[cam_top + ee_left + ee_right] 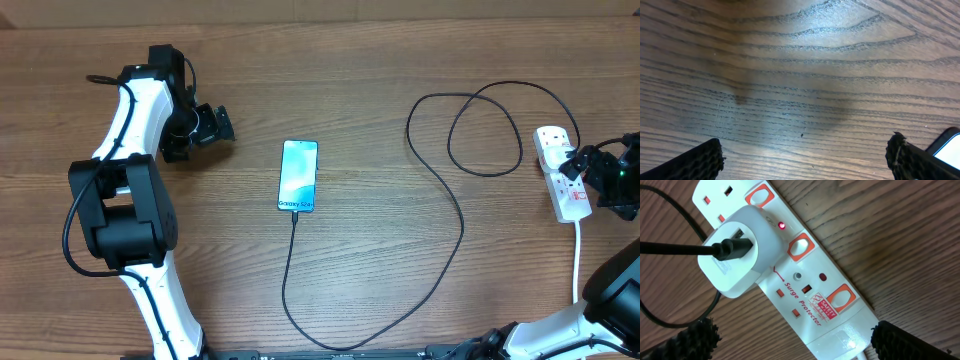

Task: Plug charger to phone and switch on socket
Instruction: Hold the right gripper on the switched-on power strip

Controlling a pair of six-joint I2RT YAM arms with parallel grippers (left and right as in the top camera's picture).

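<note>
Leftward, the bent arm (128, 205) aims its left gripper (222, 126) down at the table, jaws open. Far right, the right gripper (580, 168), jaws apart, hovers over the white power strip (566, 200); the centred blue-screened phone (298, 176) has the thin black cable (462, 225) plugged in.

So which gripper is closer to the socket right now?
Right. The right gripper hangs right at the socket, jaws open over it. The left gripper is far off on the other side, beyond the phone.
</note>
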